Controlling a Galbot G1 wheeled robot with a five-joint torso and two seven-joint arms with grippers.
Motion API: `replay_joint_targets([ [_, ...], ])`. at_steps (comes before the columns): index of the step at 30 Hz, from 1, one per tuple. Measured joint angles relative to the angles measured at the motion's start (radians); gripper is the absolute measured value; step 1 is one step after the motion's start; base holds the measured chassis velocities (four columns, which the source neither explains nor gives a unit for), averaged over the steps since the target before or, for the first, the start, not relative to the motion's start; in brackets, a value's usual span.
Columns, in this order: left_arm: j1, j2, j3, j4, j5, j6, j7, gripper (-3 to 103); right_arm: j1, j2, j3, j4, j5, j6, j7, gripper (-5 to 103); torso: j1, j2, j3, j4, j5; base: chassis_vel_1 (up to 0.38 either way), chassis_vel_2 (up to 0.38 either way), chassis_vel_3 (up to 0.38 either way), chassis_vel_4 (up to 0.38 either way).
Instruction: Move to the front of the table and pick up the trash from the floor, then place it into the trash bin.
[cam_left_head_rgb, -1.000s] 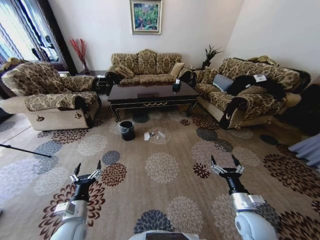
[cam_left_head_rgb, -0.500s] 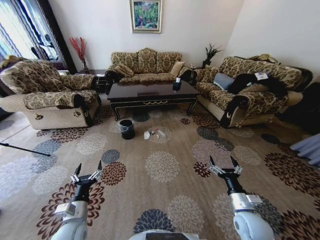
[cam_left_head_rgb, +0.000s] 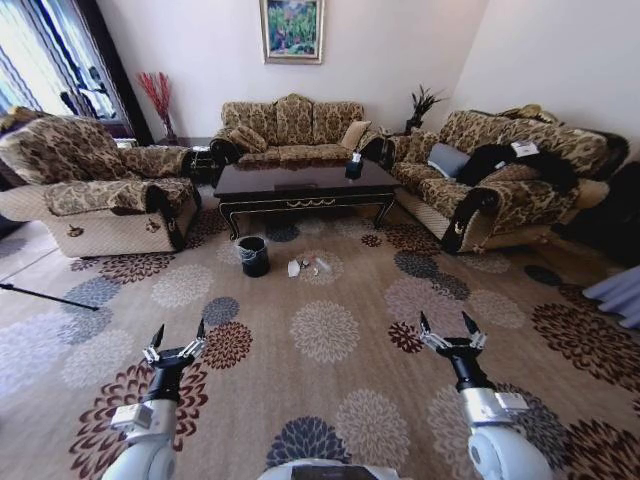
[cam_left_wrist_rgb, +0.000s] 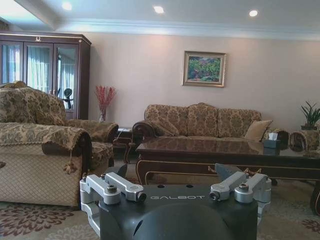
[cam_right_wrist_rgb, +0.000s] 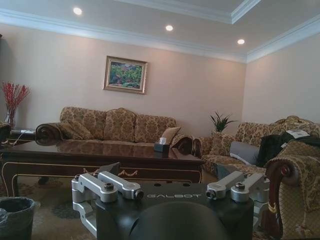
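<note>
**Head view: both grippers empty, trash on carpet ahead**

Head view puts you well back from the table (cam_left_head_rgb: 303, 186), which stands at the far end of the floor (cam_left_head_rgb: 330, 390) between the sofas. The trash bin (cam_left_head_rgb: 253, 256) sits on the carpet just in front of the table's left end. The trash (cam_left_head_rgb: 307, 267) lies just right of the bin — a white wrapper and small bits, too small to sort out.

Left gripper (cam_left_head_rgb: 176, 338) hovers near, low on the left, fingers spread wide, holding nothing. Right gripper (cam_left_head_rgb: 449, 329) hovers near on the right — also wide open, empty. Both are well apart from the trash.
</note>
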Motion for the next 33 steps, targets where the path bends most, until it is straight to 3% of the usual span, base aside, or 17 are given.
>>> replay_joint_targets([
  [33,0.011,0.005,-0.006,0.004,-0.013,0.001,-0.004,100,-0.007,0.001,0.0,0.003,0.0,0.0,0.002,100,-0.061,-0.142,-0.081,0.0,0.0,0.0,0.0,0.0,0.0],
])
